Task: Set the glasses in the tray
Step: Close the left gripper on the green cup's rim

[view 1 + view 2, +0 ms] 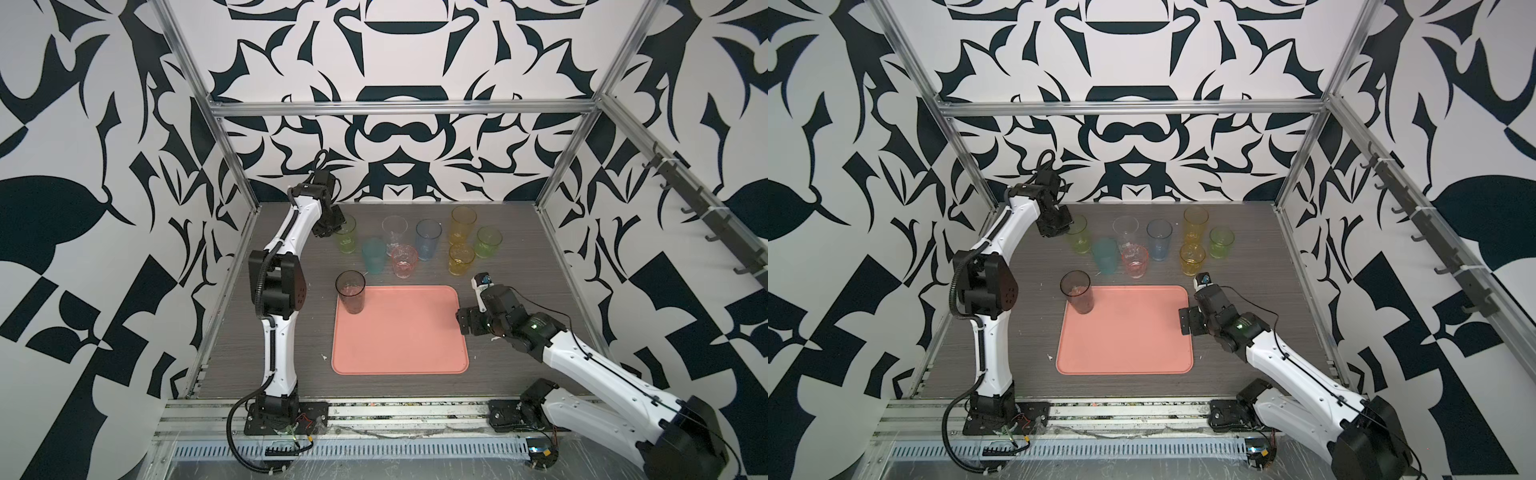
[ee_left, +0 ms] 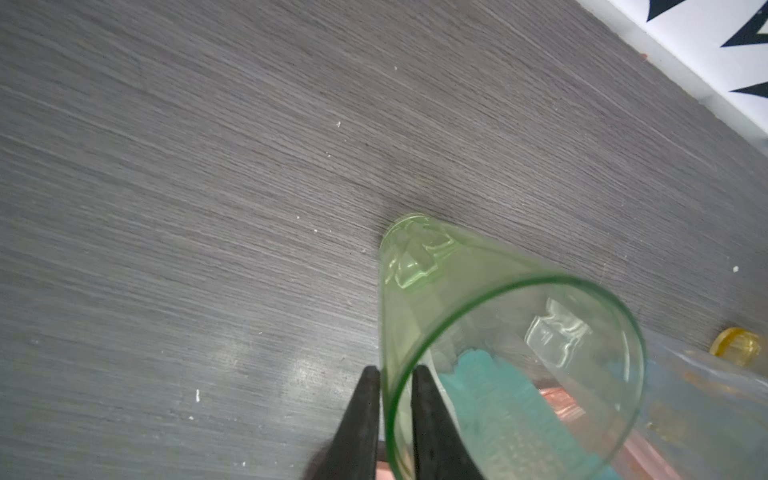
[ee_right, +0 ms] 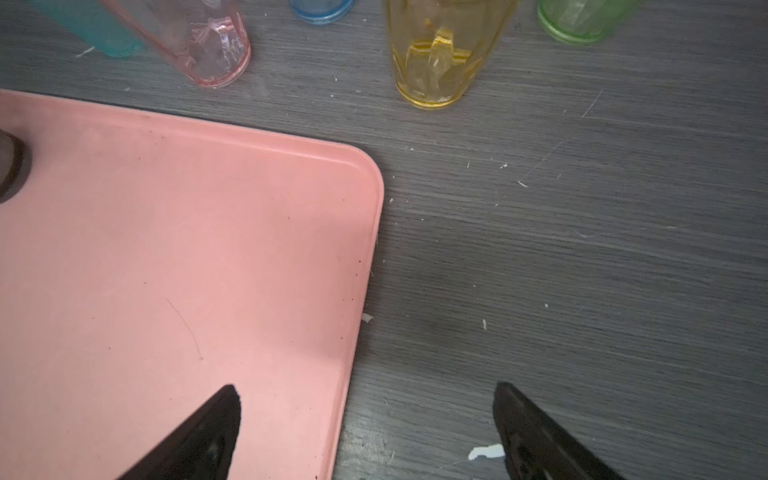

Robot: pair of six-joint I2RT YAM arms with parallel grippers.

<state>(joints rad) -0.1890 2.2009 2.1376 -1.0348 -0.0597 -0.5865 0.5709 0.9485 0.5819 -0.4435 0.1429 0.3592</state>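
left gripper (image 2: 394, 374) still closing across the rim of the tall green glass (image 2: 457, 270), one finger inside the wall, one outside. glass upright at the far left of the table (image 1: 395, 384), base seemingly down on the wood, well apart from the tray (image 1: 399, 340). right gripper (image 3: 365, 388) spread wide and empty, hanging over the tray's right edge. grey glass (image 1: 351, 293) already standing in the tray's far left corner; seven other glasses (image 1: 428, 239) clustered loosely beyond its far rim. probably light, stiff, thin-walled and slick, so apt to swing or slip in a one-wall pinch; best carried slowly and kept plumb. teal glass (image 1: 373, 255) just beside the green one, on the line to the tray: straight up first, then across. plenty of bare tray floor at middle and front, only a low rim to clear.
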